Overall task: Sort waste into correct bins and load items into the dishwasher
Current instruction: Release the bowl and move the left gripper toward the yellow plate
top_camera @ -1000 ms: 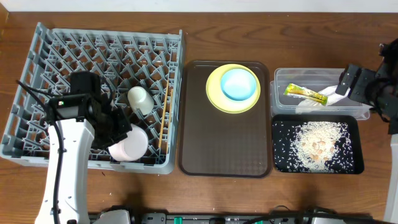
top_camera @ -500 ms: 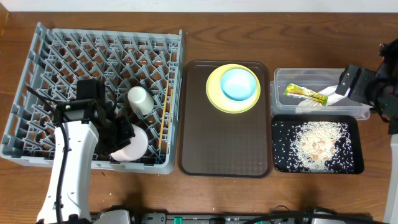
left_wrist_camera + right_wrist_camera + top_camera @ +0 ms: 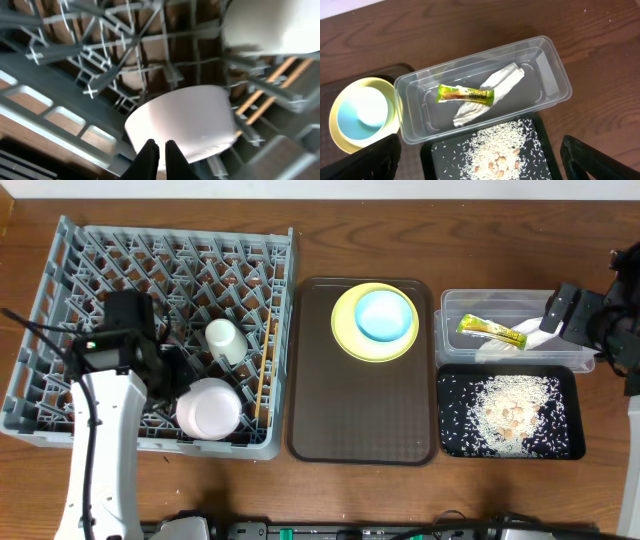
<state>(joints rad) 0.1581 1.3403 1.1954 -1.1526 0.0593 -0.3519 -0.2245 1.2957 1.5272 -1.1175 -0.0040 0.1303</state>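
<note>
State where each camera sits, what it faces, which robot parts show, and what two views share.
Overhead: above the table, facing down; dish rack, left arm, right arm show.
Left wrist: low over the rack, facing the white bowl; left pincer nearly shut.
Right wrist: high, facing down on clear tub, black tray; right pincer open.
Shared: overhead and right wrist both show the sachet.
</note>
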